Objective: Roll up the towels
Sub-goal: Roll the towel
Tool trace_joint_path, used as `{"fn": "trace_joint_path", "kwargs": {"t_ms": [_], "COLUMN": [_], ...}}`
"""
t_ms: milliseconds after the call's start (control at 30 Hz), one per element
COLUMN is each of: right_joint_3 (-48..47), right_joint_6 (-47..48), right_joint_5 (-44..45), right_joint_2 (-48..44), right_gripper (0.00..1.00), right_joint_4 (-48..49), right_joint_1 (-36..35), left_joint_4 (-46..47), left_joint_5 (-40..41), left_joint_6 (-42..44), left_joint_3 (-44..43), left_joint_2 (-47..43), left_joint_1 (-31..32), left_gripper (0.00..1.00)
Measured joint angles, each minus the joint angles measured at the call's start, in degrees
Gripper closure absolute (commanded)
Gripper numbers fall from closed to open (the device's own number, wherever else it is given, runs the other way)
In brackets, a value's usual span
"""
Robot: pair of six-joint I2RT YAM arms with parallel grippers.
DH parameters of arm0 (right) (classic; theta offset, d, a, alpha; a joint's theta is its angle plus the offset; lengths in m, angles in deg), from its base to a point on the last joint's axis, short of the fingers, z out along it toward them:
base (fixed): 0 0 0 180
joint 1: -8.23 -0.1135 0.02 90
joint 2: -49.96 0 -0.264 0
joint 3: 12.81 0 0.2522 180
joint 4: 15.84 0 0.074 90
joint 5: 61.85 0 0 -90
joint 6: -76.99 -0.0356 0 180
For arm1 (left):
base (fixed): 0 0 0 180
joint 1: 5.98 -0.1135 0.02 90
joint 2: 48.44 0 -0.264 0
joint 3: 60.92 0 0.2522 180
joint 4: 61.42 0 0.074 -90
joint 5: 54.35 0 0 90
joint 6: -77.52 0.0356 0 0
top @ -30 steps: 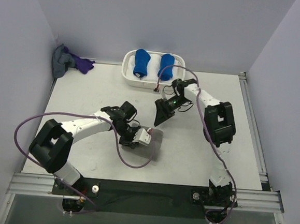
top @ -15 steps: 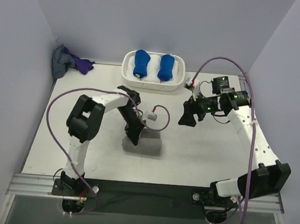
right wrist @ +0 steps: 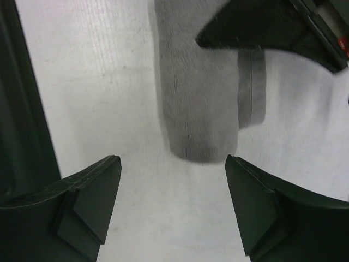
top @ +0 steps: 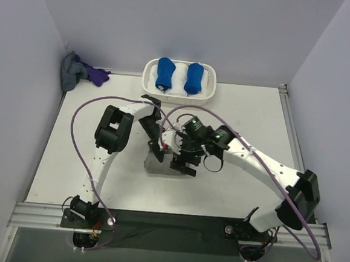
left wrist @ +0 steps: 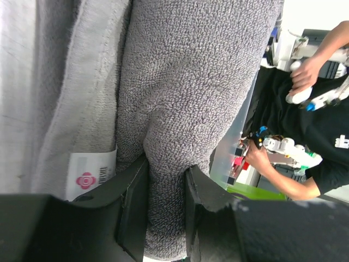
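I judge the grey towel (left wrist: 191,82) nearly rolled; my left gripper (left wrist: 165,183) pinches it. My right gripper (right wrist: 173,166) hangs wide open over 1 end.

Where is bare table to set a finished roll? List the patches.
Free: the table right of the white basket, up to the right rail; the near strip in front of the grey towel; the left side beyond the left arm. Crowded: the middle, left gripper and right gripper at the towel, and the back-left cloth pile.

The grey terry towel (top: 160,168) lies rolled into a thick, soft bundle on the tabletop (top: 88,160), well apart from the white basket (top: 147,80), on its near side.
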Motion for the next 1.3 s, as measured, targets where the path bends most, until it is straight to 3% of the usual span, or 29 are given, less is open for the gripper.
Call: {"fn": "trace_joint_path", "kwargs": {"t_ms": [133, 300, 400, 533, 600, 800, 967, 1133, 1167, 1300], "right_joint_3": [0.04, 0.63, 2.32, 4.33, 4.42, 1.11, -5.27, -12.11, -13.84, -20.04], "right_joint_6": [3.10, 7.15, 9.38, 11.47, 11.39, 8.09, 2.91, -1.64, -2.47, -4.52], "right_joint_5": [6.10, 10.58, 12.33, 13.49, 12.74, 1.90, -9.88, -19.85, -21.79, -29.35], "right_joint_2": [9.25, 16.26, 18.97, 19.98, 19.93, 21.57, 26.43, 32.35, 33.97, 40.24], "right_gripper": [0.21, 0.25, 0.36, 0.64, 0.71, 0.81, 0.81, 0.79, 0.78, 0.76], "right_joint_4": [7.52, 14.86, 18.47, 21.75, 22.08, 20.35, 16.57, 9.42, 8.00, 2.40], "right_joint_1": [-6.80, -9.05, -9.03, -8.83, -8.41, -3.50, 1.81, 7.50, 8.57, 12.09], "left_joint_4": [0.00, 0.00, 0.00, 0.04, 0.15, 6.19, 11.19, 13.79, 14.25, 17.16], "left_joint_5": [-1.16, -2.16, -2.49, -2.95, -4.07, -7.82, -8.48, -8.02, -8.02, -6.45], "left_joint_6": [-0.09, -0.04, 0.09, 1.18, 2.69, 6.47, 8.68, 10.05, 10.62, 12.70], "left_joint_3": [-1.16, -1.92, -1.92, -1.75, -0.50, 8.07, 13.46, 18.71, 20.28, 29.92], "left_joint_2": [1.09, 1.66, 1.75, 1.75, 1.29, -4.04, -10.62, -19.39, -21.57, -33.33], "left_joint_1": [-0.24, -0.24, -0.31, -0.70, -1.18, -5.38, -12.85, -25.18, -27.78, -34.67], "left_gripper": [0.75, 0.73, 0.69, 0.59, 0.54, 0.37, 0.36, 0.35, 0.27, 0.15]}}
